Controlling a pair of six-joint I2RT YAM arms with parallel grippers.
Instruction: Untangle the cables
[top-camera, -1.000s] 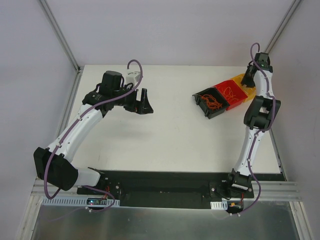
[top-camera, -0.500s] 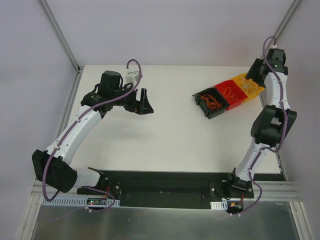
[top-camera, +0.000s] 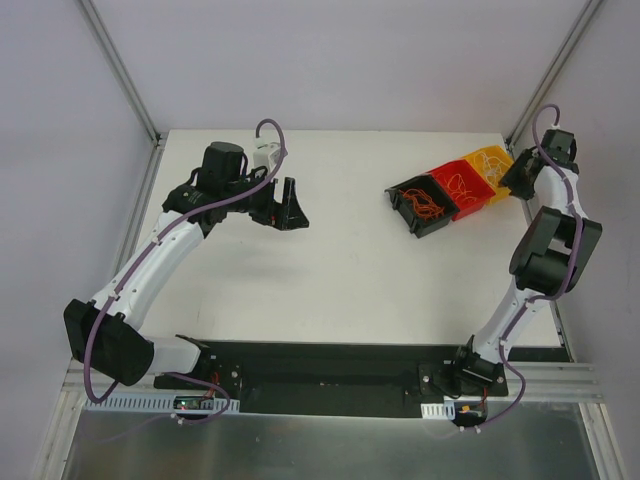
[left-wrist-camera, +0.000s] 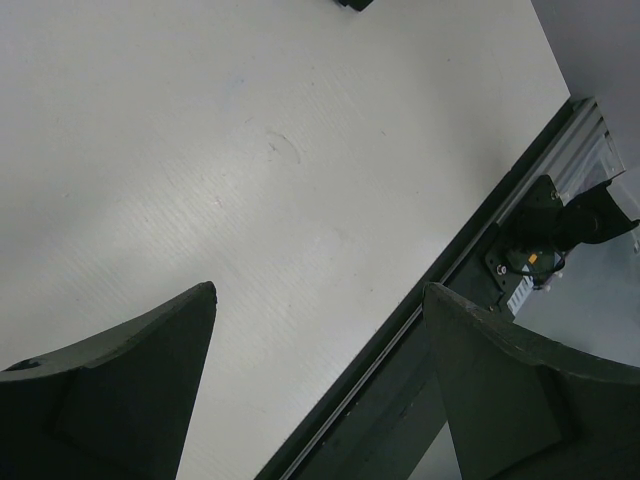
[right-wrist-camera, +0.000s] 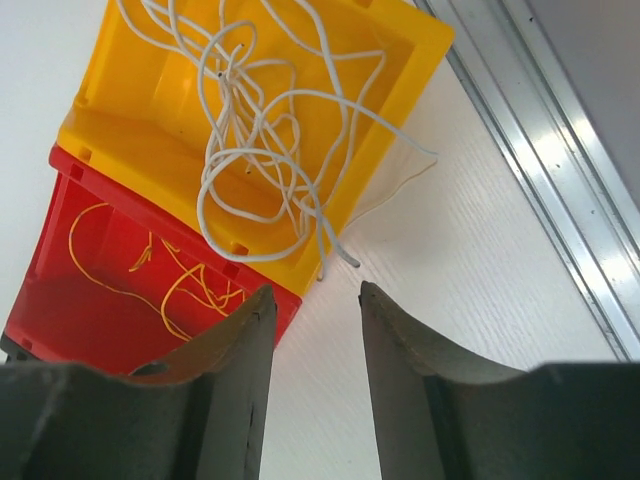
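The cables lie sorted in three bins at the table's back right. Orange strands (top-camera: 426, 204) fill the black bin (top-camera: 401, 207). Yellowish strands (right-wrist-camera: 185, 285) lie in the red bin (right-wrist-camera: 60, 300). Whitish strands (right-wrist-camera: 255, 150) are tangled in the yellow bin (right-wrist-camera: 130, 140), with a few ends hanging over its rim onto the table. My right gripper (right-wrist-camera: 315, 290) is open and empty, just off the yellow bin's corner; the top view shows it (top-camera: 513, 180) at the table's right edge. My left gripper (top-camera: 290, 206) is open and empty over the bare table at the back left; it also shows in the left wrist view (left-wrist-camera: 318, 290).
An aluminium frame rail (right-wrist-camera: 530, 150) runs along the table's right edge, close to my right gripper. The black front rail (left-wrist-camera: 470, 260) with the arm bases lies at the near edge. White enclosure walls stand on three sides.
My right arm has swung its wrist from above the bins out to the right, beside the yellow bin. The left arm has not moved.
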